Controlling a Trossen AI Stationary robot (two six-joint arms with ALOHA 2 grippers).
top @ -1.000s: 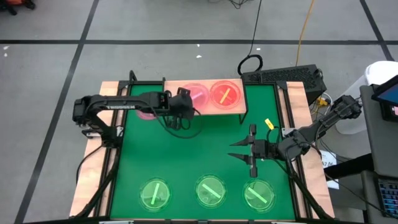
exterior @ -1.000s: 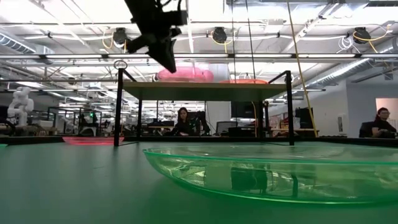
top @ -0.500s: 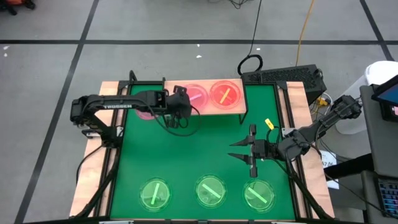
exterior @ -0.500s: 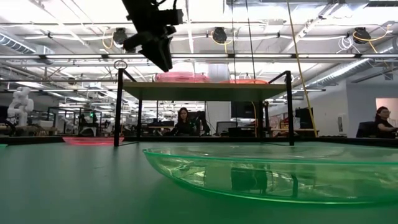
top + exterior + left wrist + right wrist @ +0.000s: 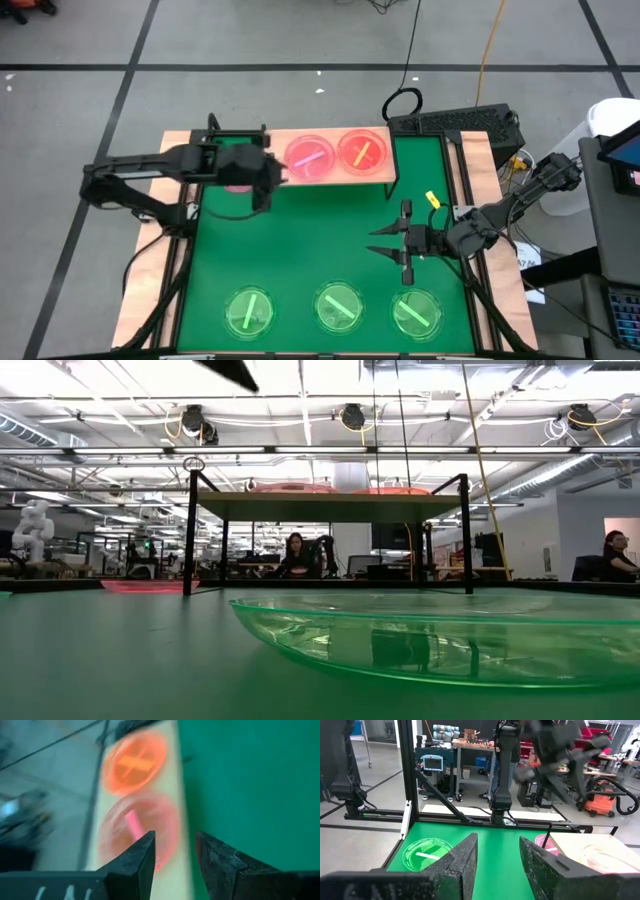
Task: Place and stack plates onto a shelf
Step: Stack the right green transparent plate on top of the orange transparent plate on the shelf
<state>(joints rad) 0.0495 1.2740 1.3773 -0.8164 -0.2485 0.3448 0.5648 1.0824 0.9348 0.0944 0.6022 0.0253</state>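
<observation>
Hovering with empty, parted fingers beside the shelf [image 5: 335, 160] at 12 o'clock: left gripper [image 5: 262, 185]; two plates shelved, three green plates [image 5: 338, 305] waiting at 6 o'clock.

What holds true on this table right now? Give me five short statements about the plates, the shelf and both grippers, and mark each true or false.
1. Two round translucent plates, a pink plate and an orange plate, sit side by side on the light wooden shelf. True.
2. Four green plates lie along the near edge of the green mat. False: three green plates do.
3. The left gripper holds a plate. False: its fingers are open and empty.
4. The right gripper hovers open over the mat. True.
5. The orange plate is stacked on the pink plate. False: they lie beside each other.
</observation>
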